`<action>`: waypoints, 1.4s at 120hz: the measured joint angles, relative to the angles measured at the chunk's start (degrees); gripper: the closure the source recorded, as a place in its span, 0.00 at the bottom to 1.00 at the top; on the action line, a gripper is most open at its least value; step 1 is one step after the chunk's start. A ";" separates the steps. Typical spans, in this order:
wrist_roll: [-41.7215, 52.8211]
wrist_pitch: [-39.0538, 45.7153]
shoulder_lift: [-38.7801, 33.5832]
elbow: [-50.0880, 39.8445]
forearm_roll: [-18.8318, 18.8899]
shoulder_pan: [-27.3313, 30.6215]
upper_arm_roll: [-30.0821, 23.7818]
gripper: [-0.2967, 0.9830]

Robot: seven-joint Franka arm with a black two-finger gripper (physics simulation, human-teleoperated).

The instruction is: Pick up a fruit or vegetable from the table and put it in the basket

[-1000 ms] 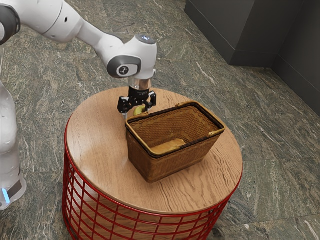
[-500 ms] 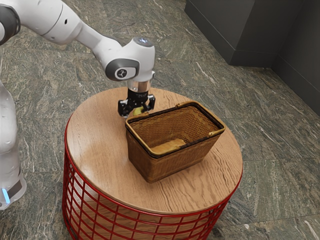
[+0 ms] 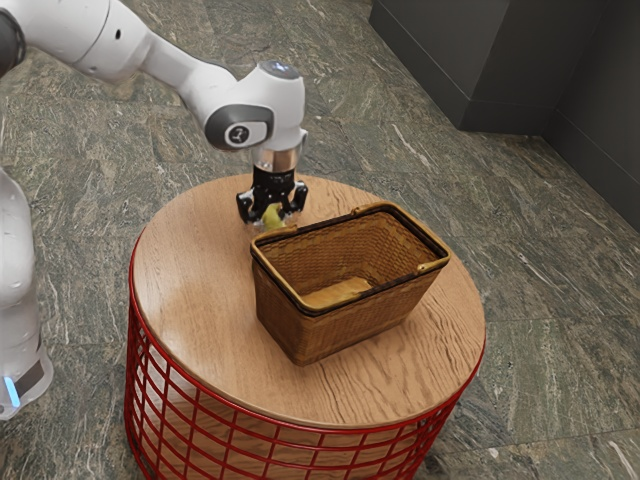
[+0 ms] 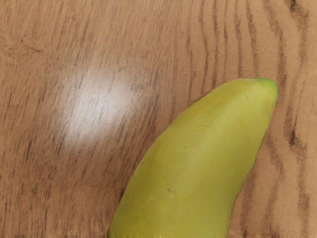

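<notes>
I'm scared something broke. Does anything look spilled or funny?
Nothing stands out. The basket stands upright, the banana looks unbroken where it shows, and the pale patch on the table looks like shine, not a spill.

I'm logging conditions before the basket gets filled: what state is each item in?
Banana: unpeeled, yellow with a green tip, outside the basket.
Basket: upright, uncovered.
Pincer: down at the banana; can't tell whether open or shut.
Table: standing upright.
</notes>
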 joint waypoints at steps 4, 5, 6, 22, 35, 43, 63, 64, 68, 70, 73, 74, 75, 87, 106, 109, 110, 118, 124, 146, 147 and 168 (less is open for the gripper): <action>0.10 -0.50 -1.07 0.15 0.02 0.00 -0.03 0.66; 0.12 -0.62 -1.29 0.20 0.03 0.00 -0.03 0.66; 0.14 -0.76 -1.53 0.26 0.03 0.00 -0.03 0.66; 0.58 -3.58 -5.60 1.87 0.19 0.08 0.00 0.66; 1.03 -6.85 -8.33 4.27 0.43 0.23 -0.05 0.66; 1.29 -8.81 -9.79 5.54 0.82 0.27 -0.12 0.66; 1.82 -13.88 -13.51 10.22 2.11 0.34 -0.58 0.66; 1.84 -14.15 -13.58 10.62 2.17 0.34 -0.62 0.66; 1.93 -15.29 -13.72 12.66 2.37 0.34 -0.93 0.66; 1.98 -15.83 -13.77 13.60 2.47 0.32 -1.07 0.66; 2.08 -16.62 -13.76 14.98 2.63 0.30 -1.40 0.65; 2.12 -16.86 -13.70 15.51 2.68 0.30 -1.62 0.65; 2.17 -17.10 -13.65 15.97 2.72 0.29 -1.81 0.65; 2.77 -19.27 -13.27 19.11 2.90 0.05 -5.11 0.65; 3.69 -20.93 -13.33 19.74 2.73 -0.01 -9.40 0.65; 3.81 -21.05 -13.31 19.75 2.69 -0.01 -9.87 0.65; 3.85 -21.09 -13.30 19.76 2.67 -0.01 -10.05 0.65; 4.16 -21.31 -13.22 19.79 2.49 -0.04 -11.27 0.65; 4.37 -21.39 -12.98 19.89 2.31 -0.14 -12.25 0.65; 5.19 -20.51 -11.12 20.77 1.20 -0.26 -15.98 0.65; 5.22 -20.48 -11.05 20.84 1.16 -0.27 -16.17 0.65; 5.82 -19.96 -9.14 22.68 0.64 -0.28 -19.31 0.65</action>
